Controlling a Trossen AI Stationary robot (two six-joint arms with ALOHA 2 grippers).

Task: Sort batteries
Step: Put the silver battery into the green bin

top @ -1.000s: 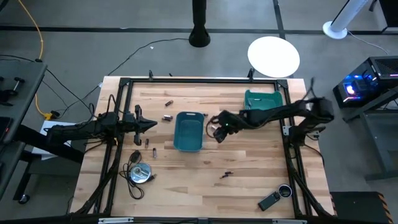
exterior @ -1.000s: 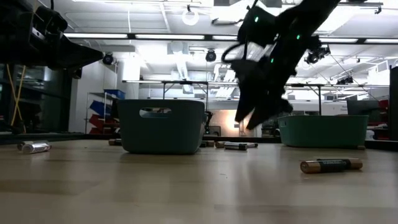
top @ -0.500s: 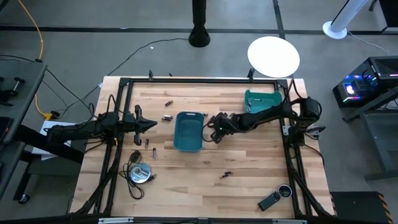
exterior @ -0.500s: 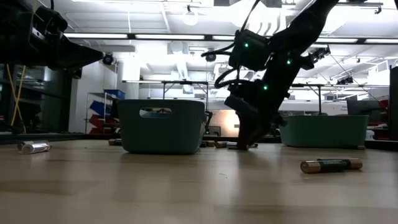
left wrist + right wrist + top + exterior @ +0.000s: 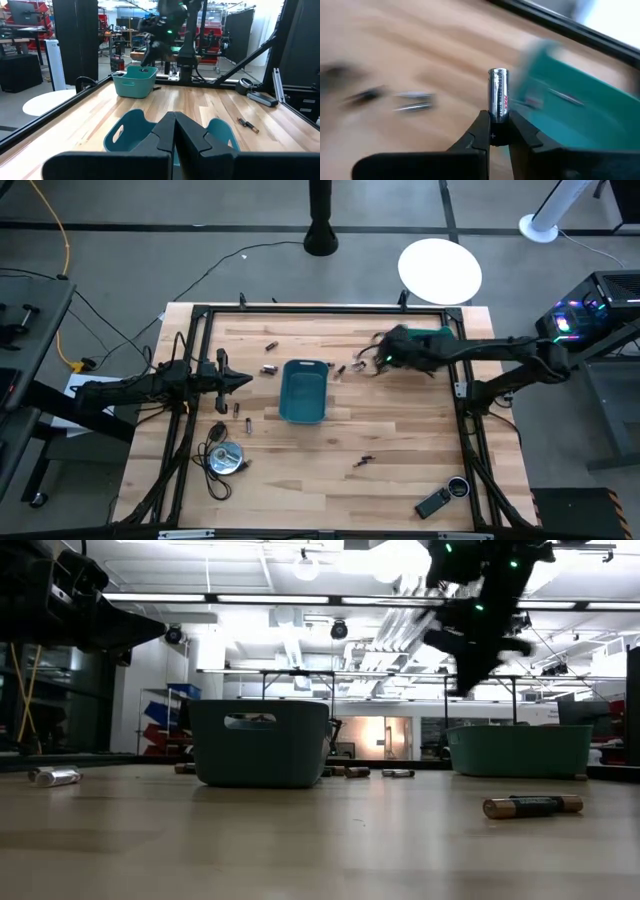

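Left gripper (image 5: 243,381): fingers together, empty, idle at the table's left edge. Centre bin (image 5: 303,391): loose batteries (image 5: 268,368) scattered around it. Right gripper (image 5: 498,134): clamped on one silvery battery (image 5: 498,101) by its lower end only, raised beside the right bin (image 5: 424,340). Risk: so short a hold may let the cell pivot or slip, dropping outside the bin.

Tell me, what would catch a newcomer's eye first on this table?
Probably the right gripper, raised above the table near the far right teal bin, pinching a silvery battery upright between its fingers. Next, the second teal bin at the table's middle, with loose batteries scattered on the wood around it. The left gripper waits shut at the left side.
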